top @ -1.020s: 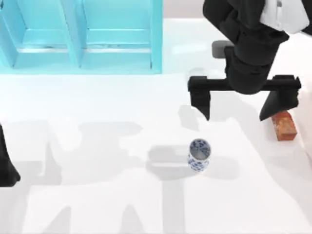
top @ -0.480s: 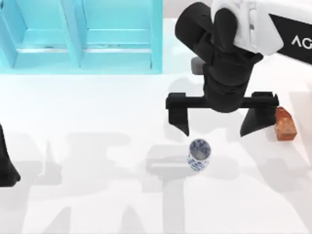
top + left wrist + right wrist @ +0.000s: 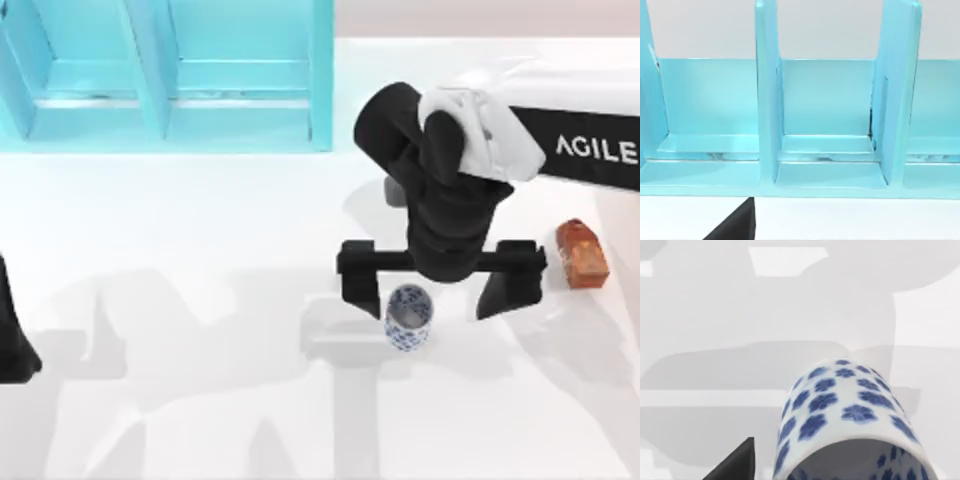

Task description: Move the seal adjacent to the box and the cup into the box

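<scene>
A white table [image 3: 200, 250] carries a cyan shelf [image 3: 165, 75] at its back left. The cup [image 3: 408, 317] stands upright, mouth up, right of centre. The right gripper [image 3: 440, 290] hangs over it, fingers spread wide to either side. The seal [image 3: 583, 253] lies near the right edge, long axis running front to back. The left arm [image 3: 12, 335] sits at the left edge.

A rendered simulation scene is showing here, not a real room: a flat, featureless white table [image 3: 200, 400] is filling the frame, a glossy cyan shelf unit [image 3: 165, 75] is sitting upper left, and shadows are falling in clean shapes.
</scene>
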You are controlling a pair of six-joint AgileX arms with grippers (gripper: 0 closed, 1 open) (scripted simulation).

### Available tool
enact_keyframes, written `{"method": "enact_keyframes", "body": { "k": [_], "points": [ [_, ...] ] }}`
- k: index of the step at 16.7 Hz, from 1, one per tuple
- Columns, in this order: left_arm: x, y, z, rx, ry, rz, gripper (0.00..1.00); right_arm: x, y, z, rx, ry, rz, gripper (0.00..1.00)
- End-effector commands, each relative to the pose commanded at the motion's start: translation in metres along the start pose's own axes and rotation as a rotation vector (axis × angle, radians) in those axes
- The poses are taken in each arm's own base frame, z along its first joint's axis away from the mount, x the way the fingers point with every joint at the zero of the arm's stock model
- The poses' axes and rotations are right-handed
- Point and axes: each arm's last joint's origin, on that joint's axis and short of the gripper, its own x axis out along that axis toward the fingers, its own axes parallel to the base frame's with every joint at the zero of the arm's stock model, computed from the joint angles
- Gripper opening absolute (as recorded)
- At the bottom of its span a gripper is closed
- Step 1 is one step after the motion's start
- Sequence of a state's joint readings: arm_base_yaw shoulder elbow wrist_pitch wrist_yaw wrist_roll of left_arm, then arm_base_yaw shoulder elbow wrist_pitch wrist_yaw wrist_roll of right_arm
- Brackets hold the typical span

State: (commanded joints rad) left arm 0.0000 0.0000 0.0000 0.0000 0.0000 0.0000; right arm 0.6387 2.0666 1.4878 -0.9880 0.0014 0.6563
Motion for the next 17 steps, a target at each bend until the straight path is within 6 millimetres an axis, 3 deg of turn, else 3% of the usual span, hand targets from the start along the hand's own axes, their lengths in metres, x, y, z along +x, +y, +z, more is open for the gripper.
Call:
{"method": "enact_keyframes", "body": {
  "k": [2,6,17],
  "points": [
    [0.0000,0.0000,0.0000,0.000,0.000,0.000,1.00,0.0098,-0.0004,-0.0012,0.000,0.004,-0.003,1.00],
    [0.0000,0.0000,0.0000,0.000,0.000,0.000,1.00,0.0102,-0.0005,-0.0013,0.000,0.004,-0.003,1.00],
    [0.0000,0.0000,0.0000,0.000,0.000,0.000,1.00,0.0102,-0.0005,-0.0013,0.000,0.004,-0.003,0.17]
  ]
}}
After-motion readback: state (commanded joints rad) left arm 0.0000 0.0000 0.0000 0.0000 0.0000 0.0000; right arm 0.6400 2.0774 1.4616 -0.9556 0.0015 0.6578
